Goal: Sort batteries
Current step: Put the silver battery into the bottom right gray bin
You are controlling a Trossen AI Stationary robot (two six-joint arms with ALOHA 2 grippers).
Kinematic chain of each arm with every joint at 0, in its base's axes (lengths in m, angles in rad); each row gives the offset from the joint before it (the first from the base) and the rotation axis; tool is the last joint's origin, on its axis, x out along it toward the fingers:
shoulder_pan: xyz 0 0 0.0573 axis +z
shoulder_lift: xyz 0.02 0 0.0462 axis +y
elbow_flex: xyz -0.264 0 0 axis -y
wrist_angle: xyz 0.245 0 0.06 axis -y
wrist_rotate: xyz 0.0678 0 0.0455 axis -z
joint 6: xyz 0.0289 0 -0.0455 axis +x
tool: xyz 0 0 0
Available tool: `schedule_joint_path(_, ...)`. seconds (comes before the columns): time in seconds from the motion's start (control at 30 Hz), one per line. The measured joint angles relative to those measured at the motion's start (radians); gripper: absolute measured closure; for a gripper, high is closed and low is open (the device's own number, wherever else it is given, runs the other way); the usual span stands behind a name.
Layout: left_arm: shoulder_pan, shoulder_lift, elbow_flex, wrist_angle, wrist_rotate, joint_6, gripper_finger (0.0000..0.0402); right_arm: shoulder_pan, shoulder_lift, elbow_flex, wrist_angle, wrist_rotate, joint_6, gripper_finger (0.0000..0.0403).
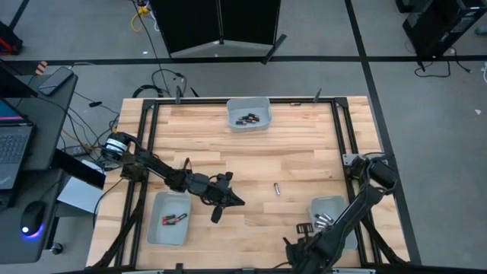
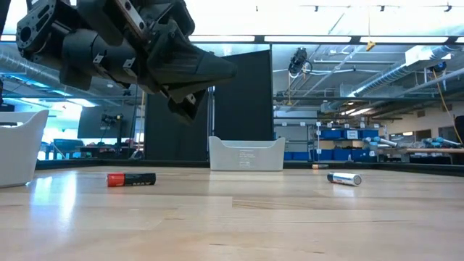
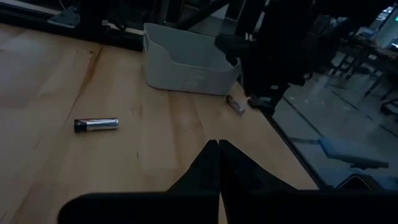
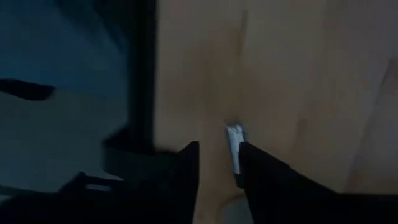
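My left gripper (image 1: 228,202) (image 3: 219,144) is shut and empty, hovering over the table's middle near the left tray. A silver battery (image 1: 277,189) (image 3: 96,124) (image 2: 344,178) lies on its side ahead of it. A red-and-black battery (image 2: 131,178) lies on the wood below that gripper (image 2: 196,80). My right gripper (image 4: 217,155) is open and low by the near edge, in front of the right tray. Another silver battery (image 4: 234,146) (image 3: 235,104) lies on the table between its fingertips, close against one finger. My right gripper comes down nearly upright at the silver battery (image 4: 234,142), which lies on the wood along the inner side of one finger (image 4: 252,168). Whether that finger touches it I cannot tell. The other finger stands apart from it.
Three pale trays stand on the table: a far one (image 1: 262,122) with black batteries, a near left one (image 1: 156,228) with red-and-black batteries, a near right one (image 1: 338,204) with silver batteries. Black frame rails run along the table's sides. Bare wood lies between the trays.
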State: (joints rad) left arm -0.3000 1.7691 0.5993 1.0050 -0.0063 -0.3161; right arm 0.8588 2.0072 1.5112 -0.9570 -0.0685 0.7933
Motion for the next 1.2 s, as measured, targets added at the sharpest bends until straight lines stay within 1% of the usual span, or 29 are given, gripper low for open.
schedule_joint_path(0.1, 0.003, 0.000, 0.000, -0.002, 0.000, 0.000, 0.0396, 0.002, 0.006, -0.019, -0.013, 0.001, 0.000, 0.0239)
schedule_joint_path(0.17, 0.007, 0.000, 0.000, -0.004, 0.001, 0.000, 0.0396, 0.002, 0.005, -0.033, -0.020, 0.000, -0.002, 0.0223)
schedule_joint_path(0.27, 0.012, 0.000, 0.000, -0.007, 0.001, 0.000, 0.0396, 0.002, 0.005, -0.054, 0.004, -0.001, -0.015, 0.0213)
schedule_joint_path(0.37, 0.013, 0.000, 0.000, -0.010, 0.001, -0.001, 0.0396, 0.009, 0.005, -0.084, 0.026, -0.003, -0.027, 0.0215)
schedule_joint_path(0.73, 0.013, 0.000, 0.000, -0.010, 0.003, -0.005, 0.0396, 0.030, 0.000, -0.177, 0.104, -0.012, -0.060, 0.0247)
schedule_joint_path(0.9, 0.013, 0.000, 0.000, -0.010, 0.001, -0.006, 0.0396, 0.028, -0.003, -0.190, 0.108, -0.001, -0.100, 0.0267)
schedule_joint_path(1.03, 0.013, 0.000, 0.000, -0.010, -0.003, -0.006, 0.0396, 0.005, -0.002, -0.191, 0.105, 0.007, -0.139, 0.0290)
schedule_joint_path(1.2, 0.013, 0.000, 0.000, -0.011, -0.004, -0.006, 0.0396, -0.016, -0.002, -0.192, 0.100, -0.003, -0.169, 0.0334)
